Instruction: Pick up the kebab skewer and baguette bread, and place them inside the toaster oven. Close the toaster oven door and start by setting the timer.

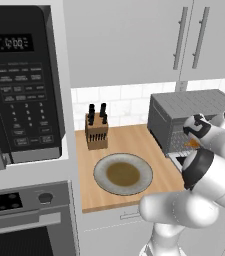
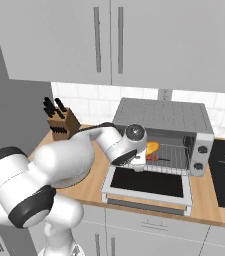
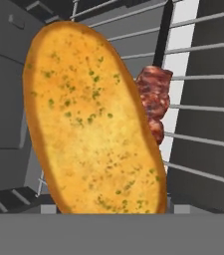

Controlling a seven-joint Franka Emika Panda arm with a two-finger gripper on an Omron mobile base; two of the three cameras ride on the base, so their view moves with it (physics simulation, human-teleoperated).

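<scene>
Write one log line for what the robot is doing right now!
stage: loading oven | baguette bread: inside toaster oven, before claw | kebab skewer: on rack behind bread | toaster oven door: open, flat | plate: empty

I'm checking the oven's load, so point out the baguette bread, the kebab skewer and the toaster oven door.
baguette bread (image 3: 91,119), hand view, middle of its crust.
kebab skewer (image 3: 154,97), hand view, upper meat chunk.
toaster oven door (image 2: 149,183), right base view, dark glass window.

Home kitchen, rendered. Wooden counter (image 1: 134,137) mid-frame, white tile backsplash (image 1: 119,102), grey wall cabinets (image 1: 134,40) above; black microwave (image 1: 21,80) upper left, knife block (image 1: 96,131), toaster oven (image 2: 161,132) at right.
</scene>
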